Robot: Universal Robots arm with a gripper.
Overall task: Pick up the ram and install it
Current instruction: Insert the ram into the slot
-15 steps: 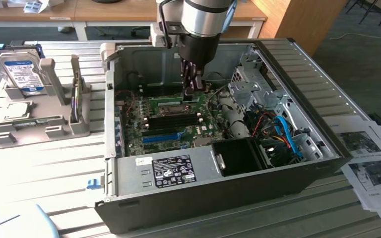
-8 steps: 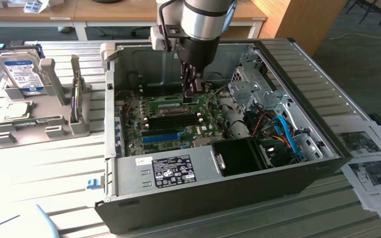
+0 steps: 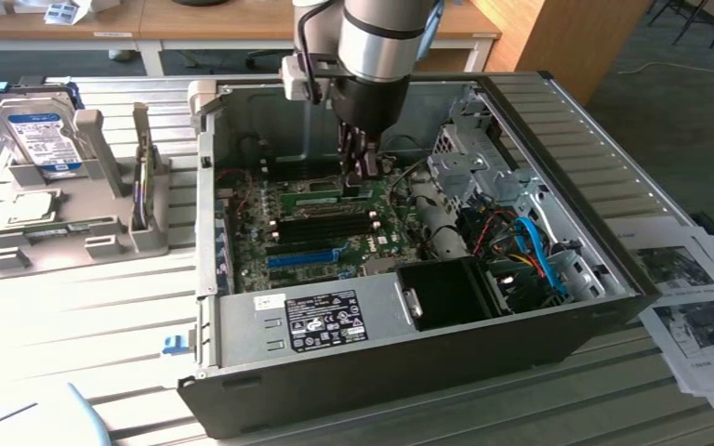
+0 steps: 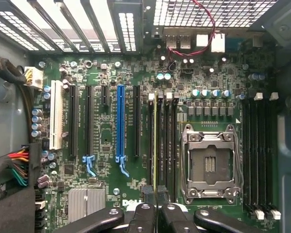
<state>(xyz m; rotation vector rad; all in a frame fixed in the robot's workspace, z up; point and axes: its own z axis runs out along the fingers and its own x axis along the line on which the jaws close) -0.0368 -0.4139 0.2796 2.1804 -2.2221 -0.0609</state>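
Observation:
The ram (image 4: pixel 155 145) is a thin green stick seen edge-on in the wrist view, running out from between my fingertips. It lies along the black memory slots (image 4: pixel 168 145) beside the empty CPU socket (image 4: pixel 209 165). My gripper (image 4: pixel 156 198) is shut on the ram's near end. In the exterior view my gripper (image 3: pixel 360 175) reaches down into the open computer case (image 3: pixel 394 344), low over the motherboard. The ram (image 3: pixel 312 196) shows there as a green strip just under the fingers. I cannot tell whether it sits in the slot or just above it.
A long blue expansion slot (image 4: pixel 120 121) and black slots lie beside the memory slots. Case walls, drive cage (image 3: pixel 475 153) and cables (image 3: pixel 524 246) hem the arm in. A grey parts rack (image 3: pixel 72 232) with a hard drive (image 3: pixel 37 139) stands on the exterior view's left, papers (image 3: pixel 692 297) on its right.

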